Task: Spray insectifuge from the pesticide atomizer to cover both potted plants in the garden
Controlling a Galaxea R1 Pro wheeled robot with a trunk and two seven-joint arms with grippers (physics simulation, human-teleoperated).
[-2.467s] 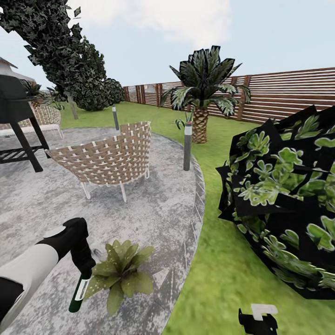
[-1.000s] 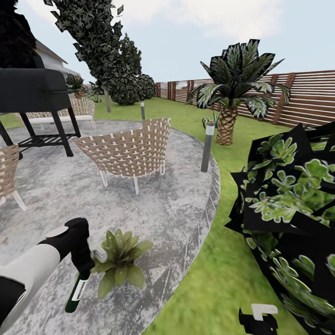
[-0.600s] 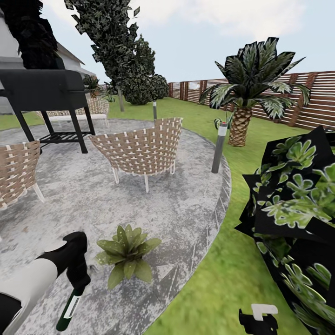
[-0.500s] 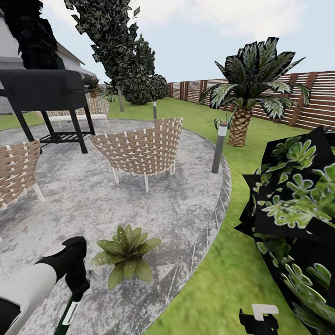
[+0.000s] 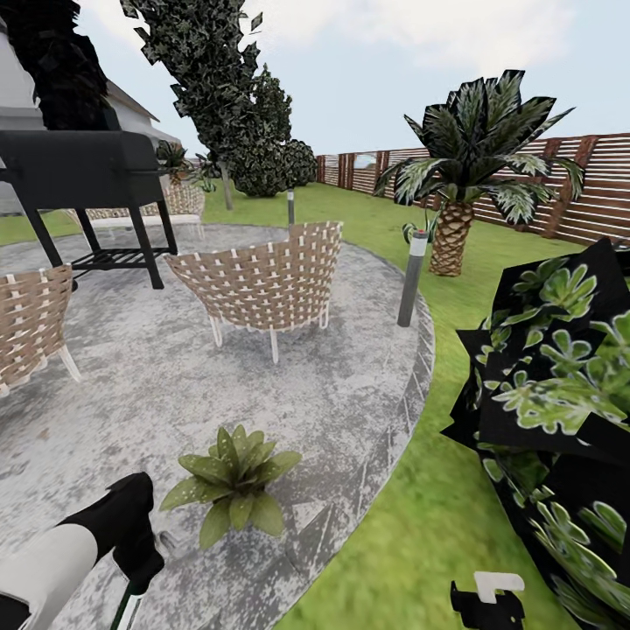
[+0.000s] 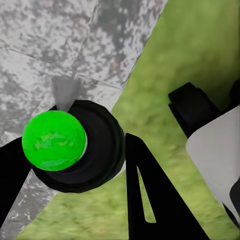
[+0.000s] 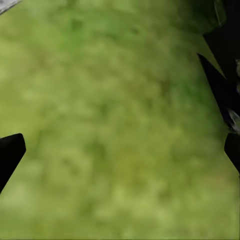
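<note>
**Spray bottle in the left tool beside a potted plant on the patio**

Head view: the left arm reaches in from the lower left corner, and its left tool [image 5: 133, 573] grips the spray bottle [image 5: 125, 610], which hangs down from it and is cut off by the picture's lower edge. Just beside the tool, a potted plant [image 5: 232, 486] with spiky green leaves sits on the round grey patio [image 5: 350, 385], near its rim; its pot is hidden under the leaves. Farther back on the patio stand a woven chair [image 5: 267, 284], part of a second woven chair [image 5: 31, 324] at the left edge, and a black grill [image 5: 83, 171]. A grey bollard light [image 5: 411, 278] stands at the patio's edge, with a palm [image 5: 468, 166] on the lawn [image 5: 411, 525] behind it and a brown slat fence [image 5: 604, 188] beyond. A large dark bush [image 5: 560, 402] with pale-edged leaves fills the right side. The right tool [image 5: 486, 604] shows at the lower edge, over the grass.

Left wrist view: the bottle's dark round end with its bright green mark [image 6: 54, 141] sits between the tool's black fingers [image 6: 147, 195], clenched on the bottle, above the line where paving meets grass.

Right wrist view: blurred green grass lies below, with a dark fingertip [image 7: 10, 152] at one edge and another at the far edge, set wide apart with nothing between them.
</note>
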